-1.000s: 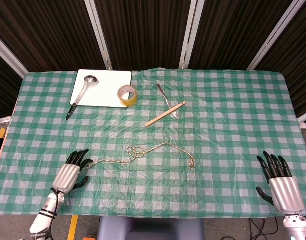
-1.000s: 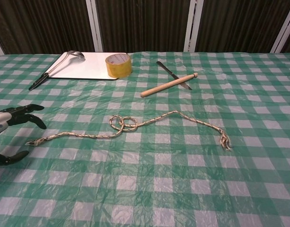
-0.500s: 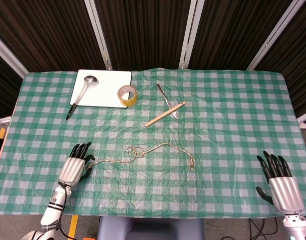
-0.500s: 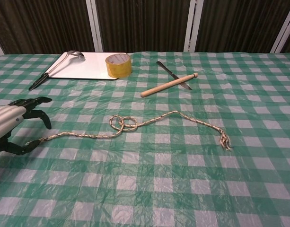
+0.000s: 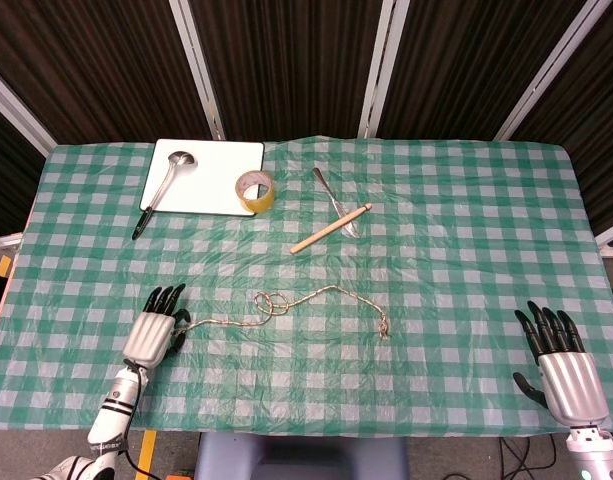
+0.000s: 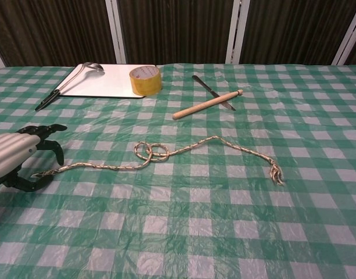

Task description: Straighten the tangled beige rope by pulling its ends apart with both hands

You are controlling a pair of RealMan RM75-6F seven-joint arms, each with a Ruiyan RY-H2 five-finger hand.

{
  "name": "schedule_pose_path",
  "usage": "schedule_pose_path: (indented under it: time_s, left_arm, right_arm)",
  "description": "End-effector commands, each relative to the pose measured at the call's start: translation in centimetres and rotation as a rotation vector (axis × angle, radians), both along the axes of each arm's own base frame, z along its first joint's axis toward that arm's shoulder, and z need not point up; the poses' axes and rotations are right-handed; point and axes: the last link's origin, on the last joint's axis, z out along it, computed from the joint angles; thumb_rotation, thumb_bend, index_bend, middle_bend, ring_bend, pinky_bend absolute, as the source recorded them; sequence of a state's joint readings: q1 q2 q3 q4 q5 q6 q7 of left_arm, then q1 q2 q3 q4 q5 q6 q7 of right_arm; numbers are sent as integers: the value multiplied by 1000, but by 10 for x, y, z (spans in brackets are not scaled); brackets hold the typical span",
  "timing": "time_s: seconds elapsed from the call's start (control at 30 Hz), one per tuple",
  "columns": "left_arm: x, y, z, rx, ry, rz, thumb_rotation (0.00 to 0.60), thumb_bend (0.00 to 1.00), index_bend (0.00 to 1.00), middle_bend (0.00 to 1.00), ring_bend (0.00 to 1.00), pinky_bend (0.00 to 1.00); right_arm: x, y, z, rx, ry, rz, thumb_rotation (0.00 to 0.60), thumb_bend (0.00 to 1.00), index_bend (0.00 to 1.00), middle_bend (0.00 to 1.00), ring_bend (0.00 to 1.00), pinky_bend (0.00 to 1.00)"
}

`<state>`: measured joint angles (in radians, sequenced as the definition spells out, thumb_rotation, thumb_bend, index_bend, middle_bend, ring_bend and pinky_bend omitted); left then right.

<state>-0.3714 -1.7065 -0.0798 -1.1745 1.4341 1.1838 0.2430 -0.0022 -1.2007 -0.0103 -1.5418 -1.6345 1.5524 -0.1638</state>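
Beige rope [image 6: 166, 152] lies across the near middle of the table [image 5: 466, 250], small tangle of loops partway along, frayed right end lying free well short of the right robot hand [image 5: 558, 364], which hangs spread and empty at the near right edge. Left robot hand [image 6: 18, 163] sits over the rope's left tip, fingers curled with thumb beneath, apparently not yet closed on it. Step judged: left-end grasp; next calls for pinching that tip, then bringing the right robot hand across to the frayed end.
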Motion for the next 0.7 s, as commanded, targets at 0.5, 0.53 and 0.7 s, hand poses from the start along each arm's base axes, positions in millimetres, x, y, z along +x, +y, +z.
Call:
schedule_pose_path:
  time_s: [0.5, 0.53, 0.7]
  left_arm:
    - [-1, 3, 0, 14, 21, 0, 600, 425, 553, 3, 0, 70]
    - [-1, 3, 1, 17, 21, -4, 600, 430, 564, 6, 0, 70]
    - [-2, 4, 3, 28, 25, 0, 600, 498, 608, 21, 0, 72]
  right_arm:
    - [0, 0, -2, 4, 7, 1, 600, 292, 0, 0, 0, 0]
    - [0, 0, -2, 4, 7, 0, 600, 292, 0, 0, 0, 0]
    - [0, 0, -4, 11, 13, 1, 600, 291, 0, 0, 0, 0]
